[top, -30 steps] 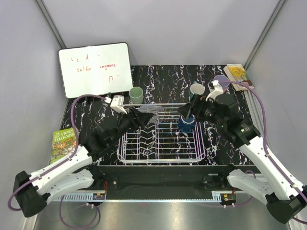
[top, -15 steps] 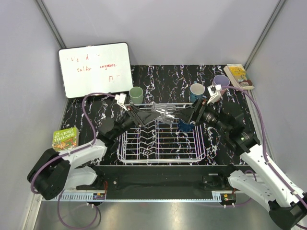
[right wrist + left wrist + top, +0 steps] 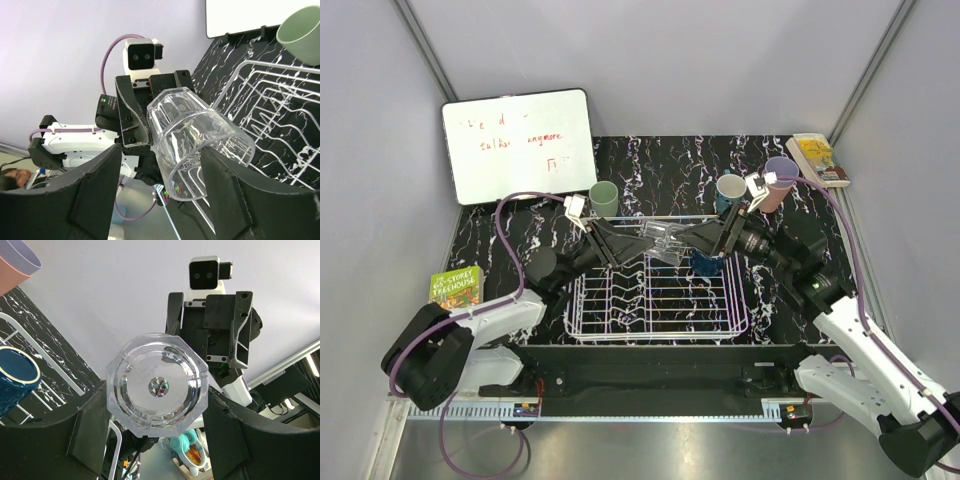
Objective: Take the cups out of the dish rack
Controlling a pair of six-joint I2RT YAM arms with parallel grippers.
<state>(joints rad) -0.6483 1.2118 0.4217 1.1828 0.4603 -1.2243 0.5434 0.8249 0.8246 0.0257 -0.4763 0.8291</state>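
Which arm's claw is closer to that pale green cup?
Left. The left gripper is just front-right of the pale green cup; the right gripper is farther right, past the clear glass.

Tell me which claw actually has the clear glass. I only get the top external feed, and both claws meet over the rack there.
Observer: The left claw has it. Its wrist view shows both fingers pressed against the clear glass near the base.
Operator: Report the right claw's state.
Observer: The right claw is open. Its wrist view shows a gap between one finger and the glass wall.
Operator: Check the glass for contents.
Observer: It looks empty. The left wrist view sees straight through the base, and the right wrist view looks into the open mouth.
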